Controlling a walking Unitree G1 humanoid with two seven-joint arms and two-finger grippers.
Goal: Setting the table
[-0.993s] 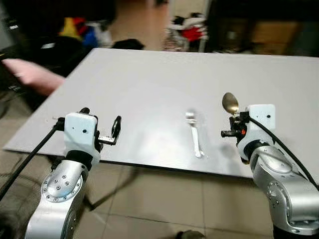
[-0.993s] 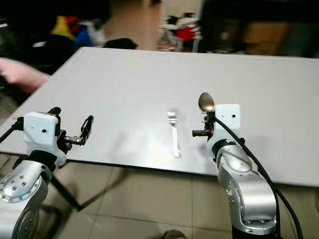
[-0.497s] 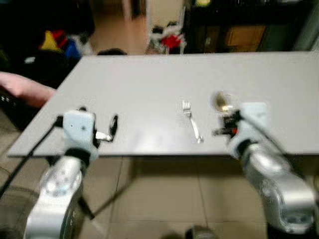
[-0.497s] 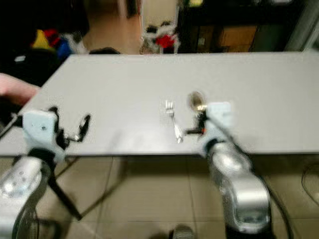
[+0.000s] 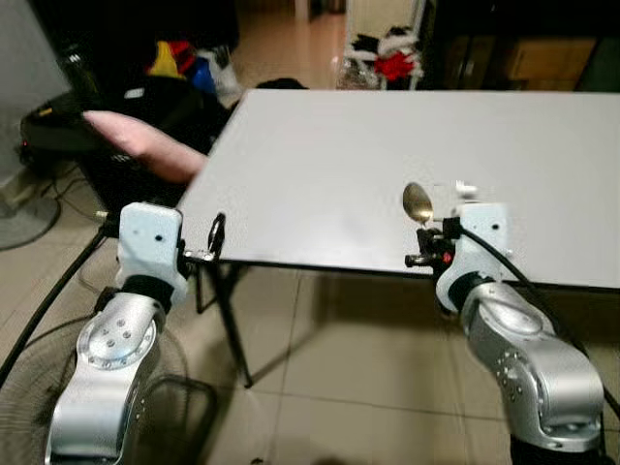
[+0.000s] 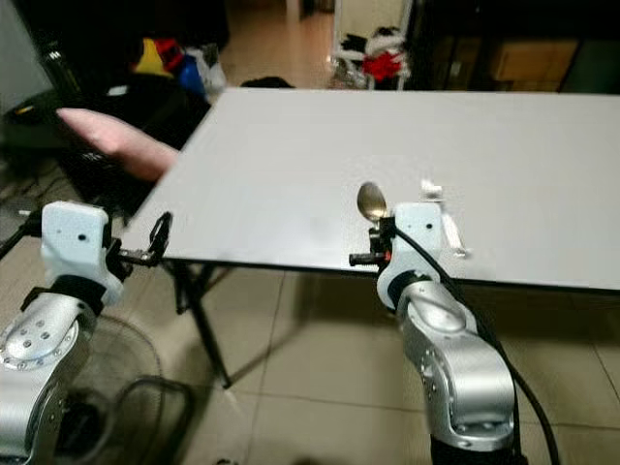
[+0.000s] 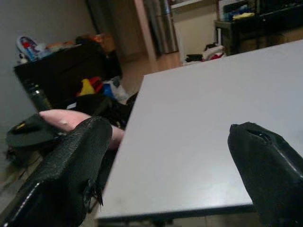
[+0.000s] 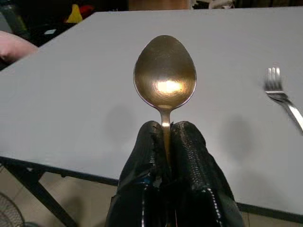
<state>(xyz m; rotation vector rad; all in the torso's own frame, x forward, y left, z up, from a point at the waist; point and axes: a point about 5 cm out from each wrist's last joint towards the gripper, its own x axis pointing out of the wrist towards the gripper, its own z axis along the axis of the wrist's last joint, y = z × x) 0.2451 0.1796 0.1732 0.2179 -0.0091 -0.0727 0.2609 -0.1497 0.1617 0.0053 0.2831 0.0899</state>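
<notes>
A: Since the earlier frames your whole view has swung and pulled back. The bench (image 5: 320, 165) now sits ahead and to the right, and its near left corner is just beside your left gripper (image 5: 215, 235), which a second ago hung over the surface. That looks like camera and body motion, not the cutlery moving.

B: And the spoon?

A: The spoon (image 8: 164, 75) is clamped upright in your right gripper (image 8: 163, 139). The jaws are shut tight on its neck, bowl up, over the near edge of the bench. The fork (image 6: 444, 215) lies flat on the bench just beyond that gripper, partly hidden behind the wrist housing in the eye views; the right wrist view shows its tines plainly.

B: The left side?

A: Its jaws stand wide apart with nothing between them, off the bench corner. Beyond it, a pink cushion lies on a chair near the left edge.

B: What could go wrong?

A: Three things, in my judgement. You hold the spoon by a thin neck, so any tilt as you lower it may let it pivot or slip. You are at the very edge, so releasing here risks it dropping to the floor; carry it further in first. And the fork is close, so a careless sweep could knock it. Mind that cushion if you swing left.
</notes>
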